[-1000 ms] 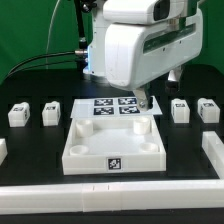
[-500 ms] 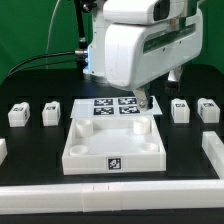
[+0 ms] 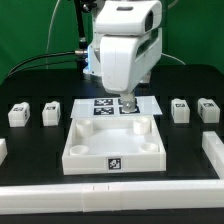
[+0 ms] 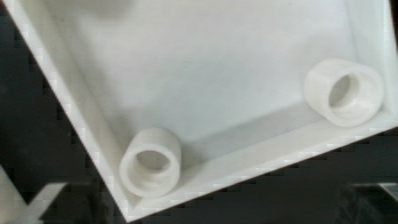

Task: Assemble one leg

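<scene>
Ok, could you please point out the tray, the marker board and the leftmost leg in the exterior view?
tray [image 3: 113, 163], exterior view, front wall.
marker board [image 3: 102, 106], exterior view, its left half.
leftmost leg [image 3: 18, 115], exterior view, front face.

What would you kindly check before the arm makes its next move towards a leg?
1. The claw carries nothing: ok, no part seen in it near the back edge of the tray.
2. The claw open wide enough: cannot tell, too small in the exterior view.
3. The legs free to grasp: ok, two stand on each side of the tray, none touching another.
4. The sockets empty: ok, both shown in the wrist view hold nothing.
5. The marker board flat behind the tray: ok.
</scene>
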Robot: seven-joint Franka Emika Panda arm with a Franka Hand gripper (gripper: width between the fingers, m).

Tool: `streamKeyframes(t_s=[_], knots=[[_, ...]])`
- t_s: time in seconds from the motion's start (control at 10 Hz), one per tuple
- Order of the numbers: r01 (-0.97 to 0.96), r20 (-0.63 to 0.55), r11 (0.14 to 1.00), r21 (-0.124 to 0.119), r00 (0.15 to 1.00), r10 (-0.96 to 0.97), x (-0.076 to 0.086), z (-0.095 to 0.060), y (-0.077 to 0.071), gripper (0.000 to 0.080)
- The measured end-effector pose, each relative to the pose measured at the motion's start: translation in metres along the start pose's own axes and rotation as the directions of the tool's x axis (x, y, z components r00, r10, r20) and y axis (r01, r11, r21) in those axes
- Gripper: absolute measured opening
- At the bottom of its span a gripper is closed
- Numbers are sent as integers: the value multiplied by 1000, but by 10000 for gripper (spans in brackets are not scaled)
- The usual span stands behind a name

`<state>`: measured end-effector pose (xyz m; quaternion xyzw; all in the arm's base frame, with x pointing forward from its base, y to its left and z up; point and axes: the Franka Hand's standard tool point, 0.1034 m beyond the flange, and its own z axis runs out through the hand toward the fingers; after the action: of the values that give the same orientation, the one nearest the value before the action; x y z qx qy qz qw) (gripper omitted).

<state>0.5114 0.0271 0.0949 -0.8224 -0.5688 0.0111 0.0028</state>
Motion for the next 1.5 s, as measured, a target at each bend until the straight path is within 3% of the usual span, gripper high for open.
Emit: streamKeyframes(t_s=[0.4,0.6,1.0,1.4,1.5], knots=[[-12,-1,1000,2,1000,12,1,2,1,650],[91,-2,996,-2,996,-91,-8,5,-5,650],[327,16,944,53,945,-328,-32,27,-37,650],[312,17,949,50,950,-313,-32,27,-35,650],[319,16,945,66,947,-321,-39,32,-42,650]])
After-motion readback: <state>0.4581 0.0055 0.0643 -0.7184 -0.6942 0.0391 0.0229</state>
